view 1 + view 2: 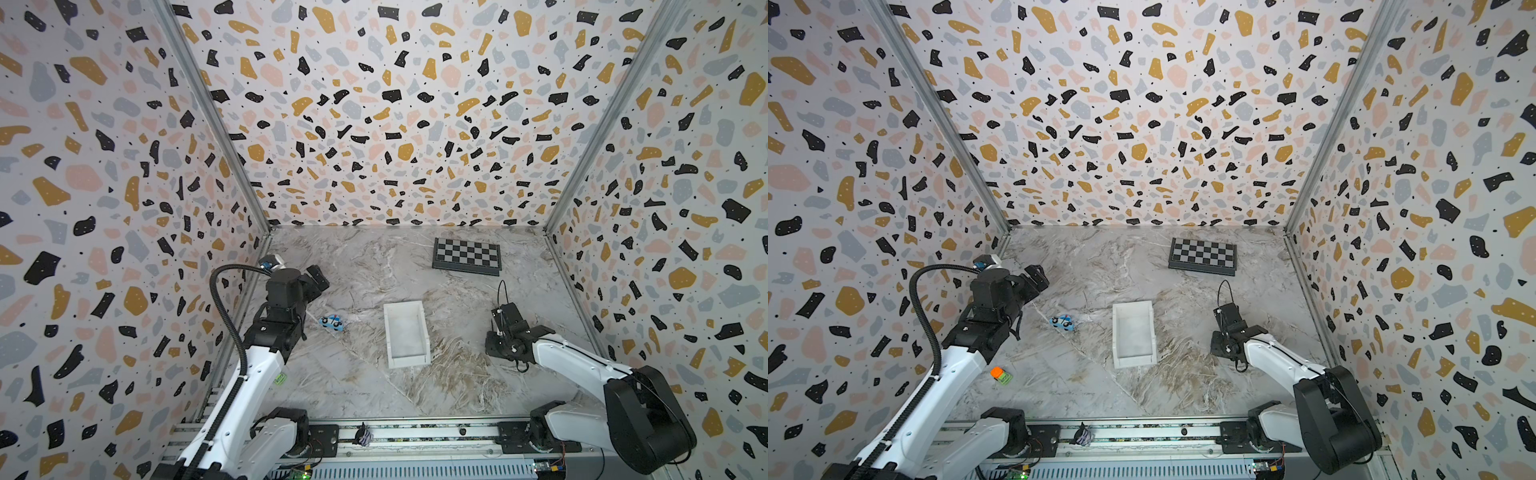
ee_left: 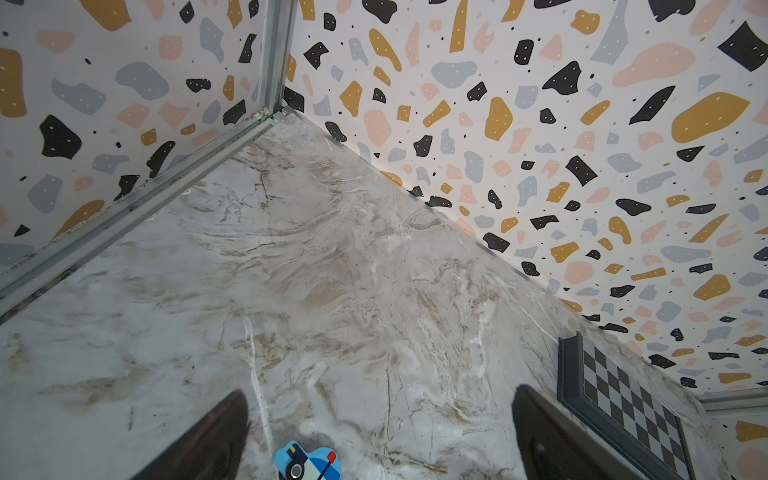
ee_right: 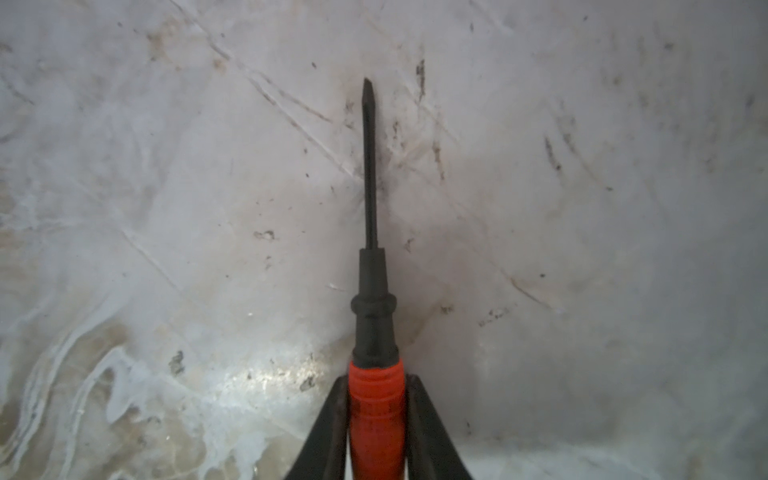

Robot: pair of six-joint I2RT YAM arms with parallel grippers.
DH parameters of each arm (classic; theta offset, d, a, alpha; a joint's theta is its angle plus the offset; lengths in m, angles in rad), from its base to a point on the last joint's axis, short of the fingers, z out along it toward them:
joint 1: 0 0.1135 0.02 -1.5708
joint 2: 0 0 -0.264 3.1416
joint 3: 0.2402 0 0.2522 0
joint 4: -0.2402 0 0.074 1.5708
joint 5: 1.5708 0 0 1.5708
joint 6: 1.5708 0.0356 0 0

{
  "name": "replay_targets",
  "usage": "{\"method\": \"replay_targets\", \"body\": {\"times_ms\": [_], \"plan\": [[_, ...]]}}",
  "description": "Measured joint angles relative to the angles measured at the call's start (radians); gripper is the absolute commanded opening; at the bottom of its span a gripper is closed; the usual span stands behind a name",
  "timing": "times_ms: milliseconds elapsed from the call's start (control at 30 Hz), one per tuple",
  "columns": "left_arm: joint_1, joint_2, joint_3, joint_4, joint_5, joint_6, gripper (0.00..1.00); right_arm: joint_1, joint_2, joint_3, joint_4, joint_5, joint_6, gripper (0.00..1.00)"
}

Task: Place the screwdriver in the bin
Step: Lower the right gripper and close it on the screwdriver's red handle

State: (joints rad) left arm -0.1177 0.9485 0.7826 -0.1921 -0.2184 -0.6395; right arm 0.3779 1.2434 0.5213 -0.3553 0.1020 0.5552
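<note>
Currently the right gripper (image 3: 376,384) is clamped on the red handle of the screwdriver (image 3: 371,270), black shaft pointing out over the table (image 3: 166,208), right of the bin (image 1: 406,306) and apart from it. The bin shows only its bare white floor. Jaws of the left gripper (image 2: 379,392) stand wide apart at far left, near a toy car (image 2: 307,461).

the slim screwdriver (image 3: 376,324) has a red-orange handle and black shaft. the rectangular plastic bin (image 1: 409,360) is white, the flat checkered board (image 1: 466,253) black and grey, the small toy car (image 1: 331,322) blue.
</note>
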Motion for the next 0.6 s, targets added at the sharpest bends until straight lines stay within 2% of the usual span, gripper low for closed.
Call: {"method": "replay_targets", "body": {"times_ms": [300, 600], "plan": [[0.005, 0.000, 0.000, 0.000, 0.000, -0.001, 1.00, 0.010, -0.011, -0.001, -0.003, -0.001, -0.006, 0.17], [0.005, -0.014, -0.010, -0.002, 0.000, -0.003, 1.00, 0.012, -0.091, 0.003, -0.020, -0.016, -0.019, 0.16]]}}
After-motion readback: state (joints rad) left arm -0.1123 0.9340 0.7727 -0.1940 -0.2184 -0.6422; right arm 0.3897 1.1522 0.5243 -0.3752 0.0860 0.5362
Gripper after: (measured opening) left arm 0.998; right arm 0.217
